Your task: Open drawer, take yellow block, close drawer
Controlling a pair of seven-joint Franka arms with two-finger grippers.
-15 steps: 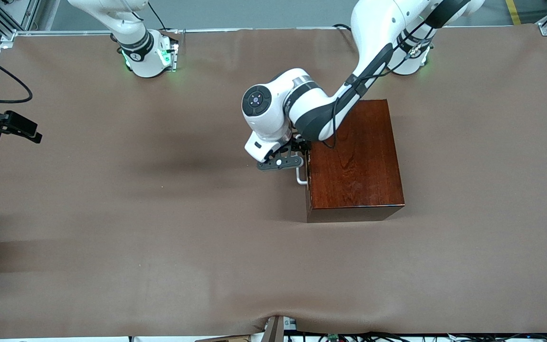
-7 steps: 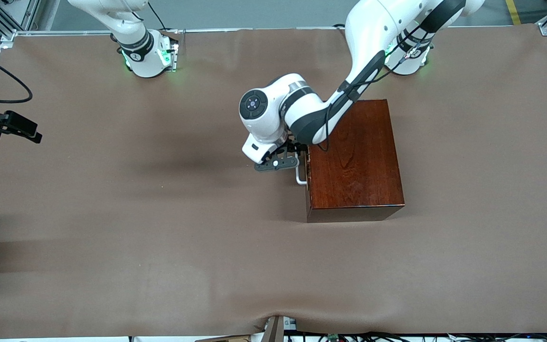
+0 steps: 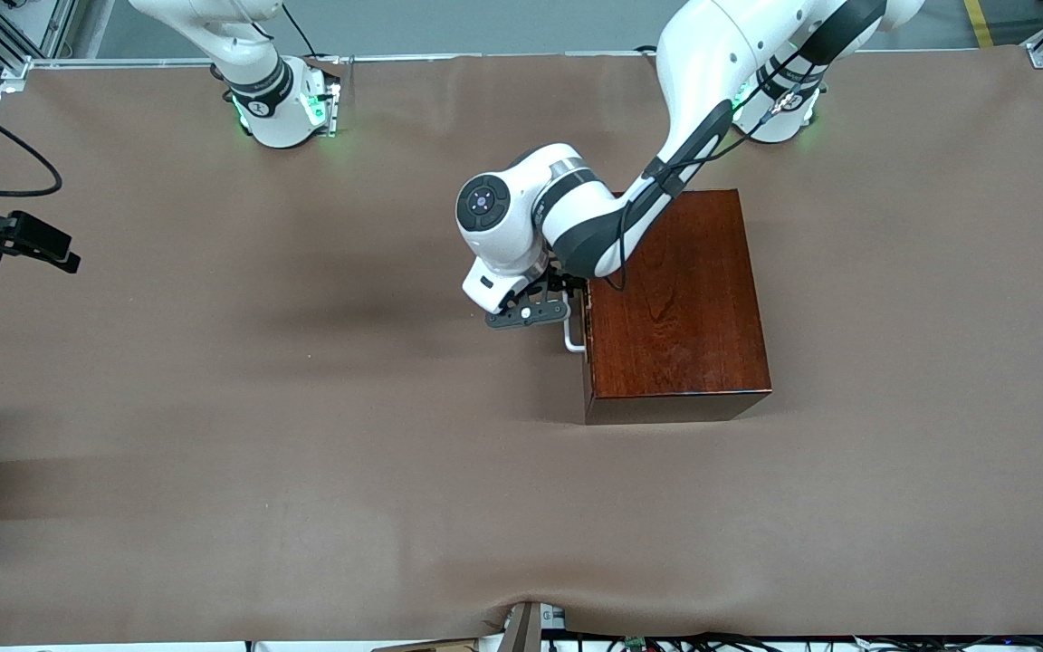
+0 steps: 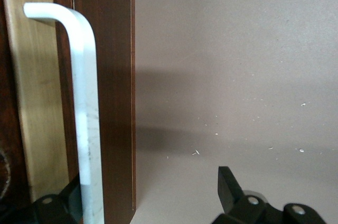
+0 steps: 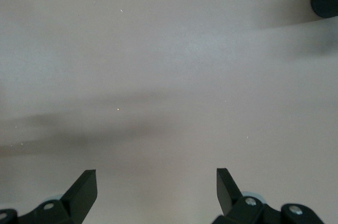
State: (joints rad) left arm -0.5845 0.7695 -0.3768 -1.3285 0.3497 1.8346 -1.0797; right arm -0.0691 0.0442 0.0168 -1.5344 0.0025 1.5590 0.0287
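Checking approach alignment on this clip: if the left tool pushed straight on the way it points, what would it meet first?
Probably the white U-shaped bar handle, already between the open left tool's fingers; next the brown table cover.

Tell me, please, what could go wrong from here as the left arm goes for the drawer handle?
1. The left gripper has its jaws wide apart, the white handle close by one finger, not centred; closing now might catch it poorly and slip on the pull.
2. The wooden box sits loose on the cloth; a pull could drag it instead of opening the drawer.
3. The right gripper waits away, not bracing it.
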